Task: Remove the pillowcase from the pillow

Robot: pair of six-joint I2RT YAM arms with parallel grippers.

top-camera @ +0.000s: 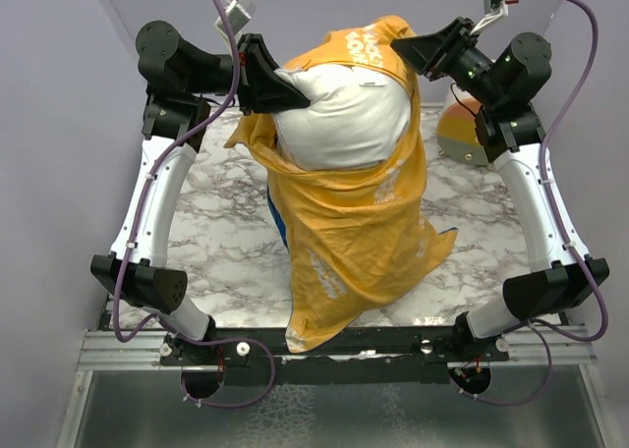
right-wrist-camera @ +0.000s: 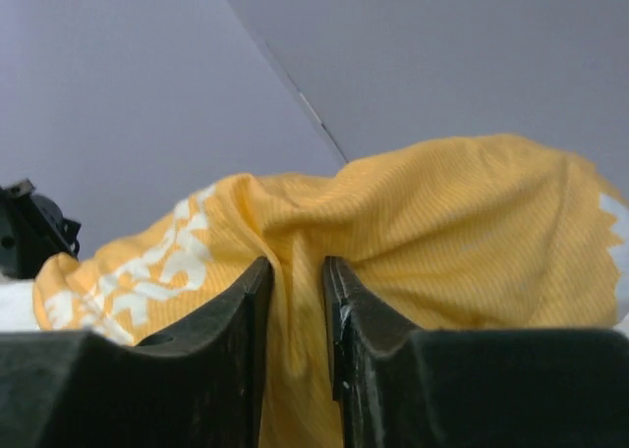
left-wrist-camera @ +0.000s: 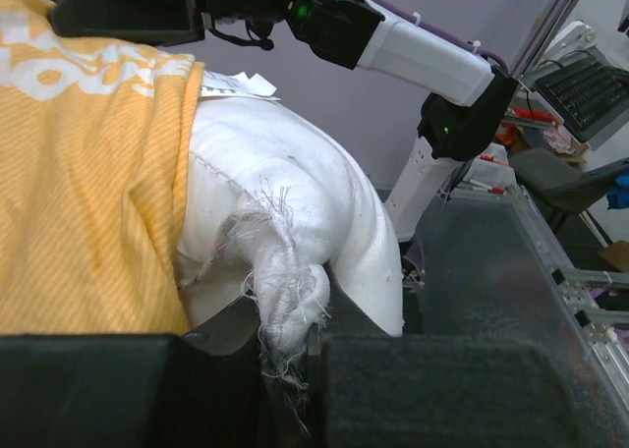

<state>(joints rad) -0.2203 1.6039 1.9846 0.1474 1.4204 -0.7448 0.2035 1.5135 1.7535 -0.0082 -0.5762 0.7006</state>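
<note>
Left gripper: jaws together on a frayed white corner of the pillow, anchoring it so the cover can be drawn off.
Right gripper: pinched on a fold of the pillowcase at its far end, placed to drag fabric away from that anchor.
Pillowcase: yellow-orange side up, draped down toward the near edge of the table (blue shows only as a sliver).
Pillow: propped between both arms, its upper part bare.
Progress: roughly halfway, I judge.
</note>
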